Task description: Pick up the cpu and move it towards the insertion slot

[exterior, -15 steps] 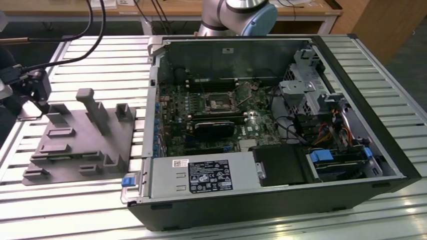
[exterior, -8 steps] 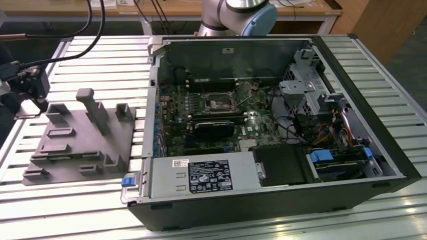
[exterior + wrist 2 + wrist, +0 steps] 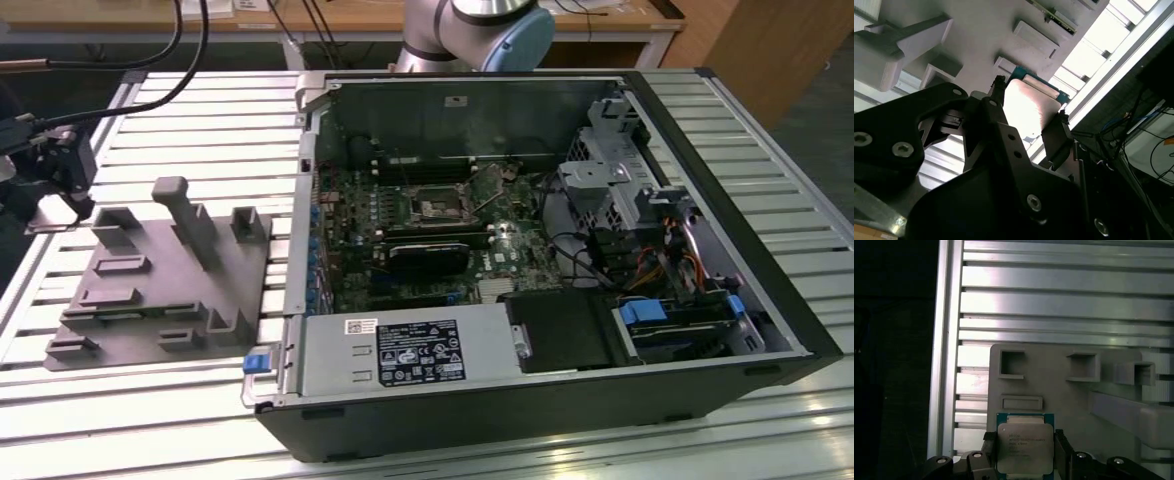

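Note:
The cpu (image 3: 1025, 447) is a small square plate with a silvery top and a green edge. It sits between my gripper's (image 3: 1024, 450) two black fingers (image 3: 988, 447), which press on its opposite sides. The second wrist view shows the same grip (image 3: 1029, 102), with the cpu (image 3: 1026, 107) shining just above the grey plastic fixture (image 3: 989, 30). It is lifted off the fixture. In the exterior view my gripper (image 3: 54, 205) is at the far left, by the fixture's (image 3: 160, 290) back corner. The insertion slot (image 3: 438, 208) lies on the motherboard inside the open computer case, well to the exterior view's right.
The open computer case (image 3: 534, 250) has raised walls around the motherboard, a black card (image 3: 430, 258), cables and drive cages (image 3: 607, 190). The fixture carries upright pegs (image 3: 187, 220) and blocks. The table is slatted aluminium (image 3: 200, 110). The arm's base (image 3: 481, 30) stands behind the case.

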Controlling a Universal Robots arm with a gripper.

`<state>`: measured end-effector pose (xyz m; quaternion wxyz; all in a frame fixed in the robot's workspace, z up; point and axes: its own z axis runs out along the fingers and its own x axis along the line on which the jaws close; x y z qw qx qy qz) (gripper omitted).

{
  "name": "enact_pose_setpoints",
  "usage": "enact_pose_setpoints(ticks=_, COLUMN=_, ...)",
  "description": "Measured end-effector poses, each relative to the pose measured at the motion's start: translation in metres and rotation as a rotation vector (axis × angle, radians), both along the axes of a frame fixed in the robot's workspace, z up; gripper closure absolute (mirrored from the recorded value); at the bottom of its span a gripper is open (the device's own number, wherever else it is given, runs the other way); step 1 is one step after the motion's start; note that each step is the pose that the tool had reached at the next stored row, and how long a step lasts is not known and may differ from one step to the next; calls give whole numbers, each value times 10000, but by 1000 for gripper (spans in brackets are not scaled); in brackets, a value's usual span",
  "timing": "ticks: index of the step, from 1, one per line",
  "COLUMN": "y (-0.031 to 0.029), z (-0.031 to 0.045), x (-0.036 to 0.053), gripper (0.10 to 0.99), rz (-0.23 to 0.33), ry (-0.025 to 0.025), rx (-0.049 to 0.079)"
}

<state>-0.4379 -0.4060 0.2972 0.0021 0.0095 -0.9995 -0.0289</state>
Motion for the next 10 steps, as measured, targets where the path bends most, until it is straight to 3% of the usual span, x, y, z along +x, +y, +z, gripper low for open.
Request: enact_pose_setpoints(ticks=10, y=8, z=87, x=0, gripper=541, rz=0, ry=-1, rx=0)
